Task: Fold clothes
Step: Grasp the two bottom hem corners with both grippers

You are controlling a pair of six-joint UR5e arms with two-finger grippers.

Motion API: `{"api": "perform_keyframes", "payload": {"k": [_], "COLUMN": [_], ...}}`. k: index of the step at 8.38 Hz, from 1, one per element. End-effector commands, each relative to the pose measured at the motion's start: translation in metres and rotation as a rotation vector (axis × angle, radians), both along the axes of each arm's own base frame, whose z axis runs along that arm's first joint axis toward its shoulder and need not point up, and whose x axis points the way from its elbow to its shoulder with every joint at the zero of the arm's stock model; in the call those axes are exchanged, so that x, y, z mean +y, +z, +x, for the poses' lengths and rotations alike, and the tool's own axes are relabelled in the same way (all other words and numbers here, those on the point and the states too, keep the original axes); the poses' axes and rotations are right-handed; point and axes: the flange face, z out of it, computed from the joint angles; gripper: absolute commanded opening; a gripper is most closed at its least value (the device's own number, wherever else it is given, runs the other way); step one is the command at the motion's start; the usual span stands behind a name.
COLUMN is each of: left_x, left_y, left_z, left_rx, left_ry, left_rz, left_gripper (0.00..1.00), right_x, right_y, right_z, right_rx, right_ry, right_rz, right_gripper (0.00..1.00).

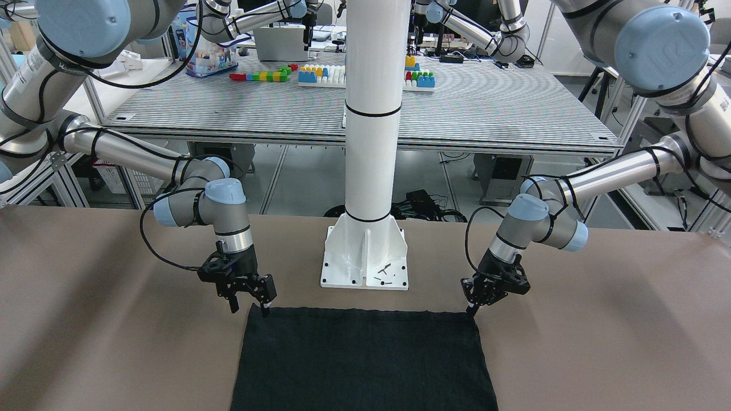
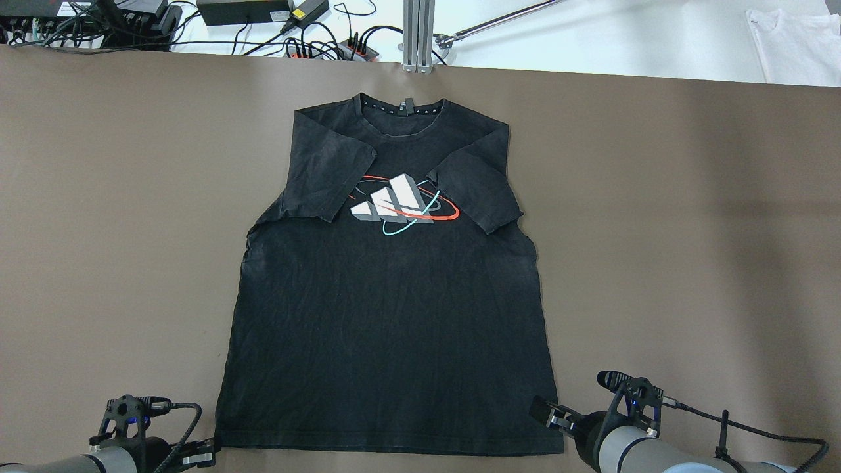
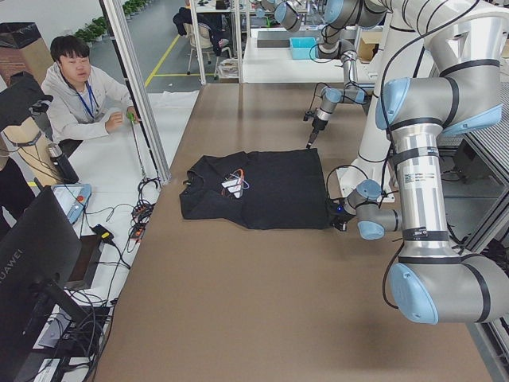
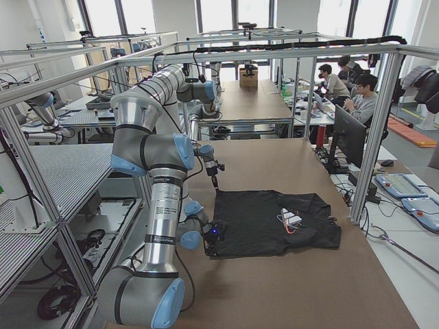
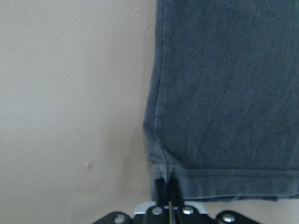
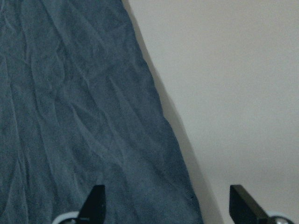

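We are seeing both arms at the hem (image 2: pixel 387 448), the shirt (image 2: pixel 387 315) edge nearest the pillar (image 1: pixel 371 114). The left gripper (image 5: pixel 168 185) is pinching together on one hem corner. The right gripper (image 1: pixel 250 305) is hovering over the other corner with its fingers apart. The shirt is lying flat on the table (image 2: pixel 657 230), its long axis running away from the pillar to the collar (image 2: pixel 401 108). We are judging both arms equally near, with bare table flanking each side edge.

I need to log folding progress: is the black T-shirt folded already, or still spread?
Partly folded: both sleeves of the T-shirt lie turned in over its chest, but its body is spread flat on the table.
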Motion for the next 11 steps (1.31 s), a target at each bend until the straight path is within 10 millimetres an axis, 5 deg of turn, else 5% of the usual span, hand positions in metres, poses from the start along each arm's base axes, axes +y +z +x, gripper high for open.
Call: {"api": "perform_keyframes", "payload": {"k": [1,2,4,7,10,11], "left_x": [-0.001,0.0,-0.001,-0.001,-0.001,0.0], "left_y": [0.001,0.001,-0.002,-0.003,-0.004,-0.004], "left_z": [0.0,0.001,0.004,0.006,0.006,0.006], "left_rx": [-0.002,-0.003,0.004,0.006,0.006,0.007], "left_ry": [-0.001,0.0,-0.002,-0.001,-0.001,0.001], "left_rz": [0.0,0.0,0.001,0.0,0.0,0.002], "left_gripper": [0.0,0.0,0.0,0.0,0.0,0.0], "right_x": [0.017,0.019,0.02,0.023,0.025,0.026], "right_y": [0.016,0.03,0.029,0.013,0.014,0.014], "right_z": [-0.014,-0.021,-0.019,-0.014,-0.015,-0.015], "right_rx": [0.042,0.073,0.067,0.035,0.036,0.038], "right_ry": [-0.015,-0.009,-0.005,-0.013,-0.014,-0.016], "right_rz": [0.018,0.028,0.024,0.024,0.024,0.024], "right_gripper": [0.91,0.83,0.51,0.51,0.33,0.36]}}
